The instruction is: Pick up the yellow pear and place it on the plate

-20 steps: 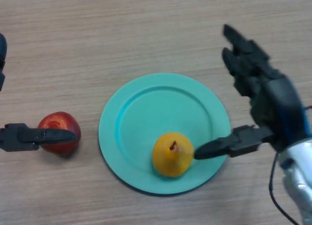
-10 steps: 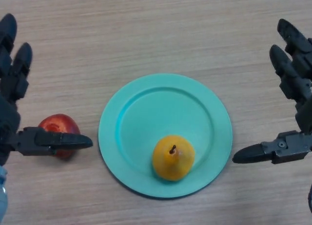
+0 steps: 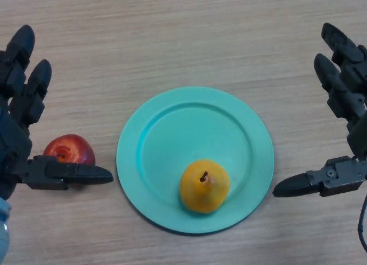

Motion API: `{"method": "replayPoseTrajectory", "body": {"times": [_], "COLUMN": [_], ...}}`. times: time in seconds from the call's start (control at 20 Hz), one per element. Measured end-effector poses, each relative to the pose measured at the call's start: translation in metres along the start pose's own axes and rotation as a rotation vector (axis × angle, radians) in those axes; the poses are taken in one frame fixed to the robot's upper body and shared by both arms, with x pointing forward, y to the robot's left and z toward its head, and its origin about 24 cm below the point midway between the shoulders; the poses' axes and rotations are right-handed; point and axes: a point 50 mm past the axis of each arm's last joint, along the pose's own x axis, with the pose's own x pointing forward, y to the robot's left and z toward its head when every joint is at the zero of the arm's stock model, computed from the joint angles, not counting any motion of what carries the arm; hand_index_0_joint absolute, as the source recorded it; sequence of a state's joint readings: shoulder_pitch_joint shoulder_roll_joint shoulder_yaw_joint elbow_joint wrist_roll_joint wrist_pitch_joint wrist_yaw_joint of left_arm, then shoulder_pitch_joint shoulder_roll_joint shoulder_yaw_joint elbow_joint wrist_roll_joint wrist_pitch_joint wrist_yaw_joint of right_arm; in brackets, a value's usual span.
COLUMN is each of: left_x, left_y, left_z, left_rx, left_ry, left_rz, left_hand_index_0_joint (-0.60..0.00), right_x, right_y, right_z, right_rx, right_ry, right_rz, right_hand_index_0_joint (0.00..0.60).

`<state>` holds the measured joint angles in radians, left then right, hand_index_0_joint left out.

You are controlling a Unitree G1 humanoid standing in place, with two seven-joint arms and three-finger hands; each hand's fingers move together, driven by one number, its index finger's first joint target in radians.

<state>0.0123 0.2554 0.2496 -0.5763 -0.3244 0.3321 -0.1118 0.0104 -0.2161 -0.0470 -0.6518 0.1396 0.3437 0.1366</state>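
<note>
On the plate [image 3: 149, 127] I see the yellow pear [image 3: 205, 185] unmoved; my left hand [image 3: 23, 127] has moved further into view, both it and right hand [image 3: 344, 104] spread open, empty.

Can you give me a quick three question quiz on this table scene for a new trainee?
1. True or false: the yellow pear lies on the teal plate.
2. Which hand has its thumb over the red apple: A) left hand B) right hand C) neither
3. Fill in: both hands are ____, holding nothing.

Key: 1 true. 2 A. 3 open.
</note>
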Motion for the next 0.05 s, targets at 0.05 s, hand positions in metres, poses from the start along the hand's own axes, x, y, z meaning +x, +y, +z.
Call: {"method": "replayPoseTrajectory", "body": {"times": [0.05], "left_x": [-0.0008], "left_y": [0.0003], "left_z": [-0.0009], "left_rx": [0.0], "left_ry": [0.005], "left_rz": [0.001], "left_hand_index_0_joint": [0.0], "right_x": [-0.001], "right_y": [-0.0001], "right_z": [-0.0011], "right_rx": [0.0], "right_ry": [0.006], "right_rz": [-0.001], "right_hand_index_0_joint": [0.0]}}
